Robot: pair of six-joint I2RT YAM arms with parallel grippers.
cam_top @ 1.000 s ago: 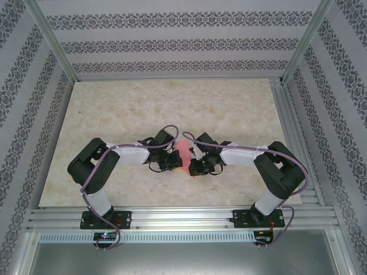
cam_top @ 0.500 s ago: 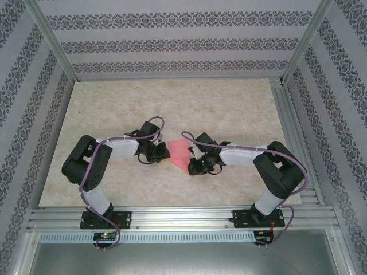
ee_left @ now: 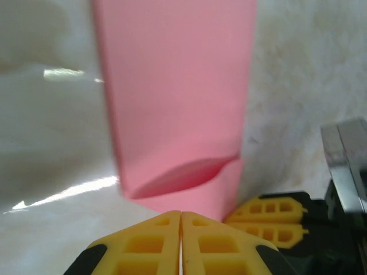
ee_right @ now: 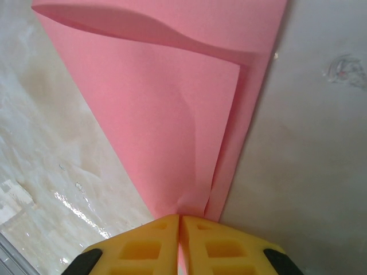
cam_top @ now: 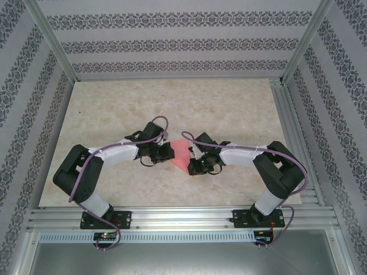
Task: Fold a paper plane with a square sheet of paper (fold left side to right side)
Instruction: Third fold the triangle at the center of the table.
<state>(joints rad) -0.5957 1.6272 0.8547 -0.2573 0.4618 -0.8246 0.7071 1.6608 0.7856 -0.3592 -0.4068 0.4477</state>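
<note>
Right gripper [ee_right: 179, 217] is clenched on a tapering corner of the square sheet of paper [ee_right: 166, 114]. From it the sheet widens ahead, flat on the table [ee_right: 321, 143], with a loose upper layer [ee_right: 143, 26] bowed up farther from that gripper. Left gripper [ee_left: 180, 213], fingers pressed together, stands close across the sheet from the right gripper, tips at the paper's edge; whether they nip it I cannot tell. The sheet's long axis runs straight ahead of the left tips, so carrying the left side over toward the right gripper looks like the left arm's job.
</note>
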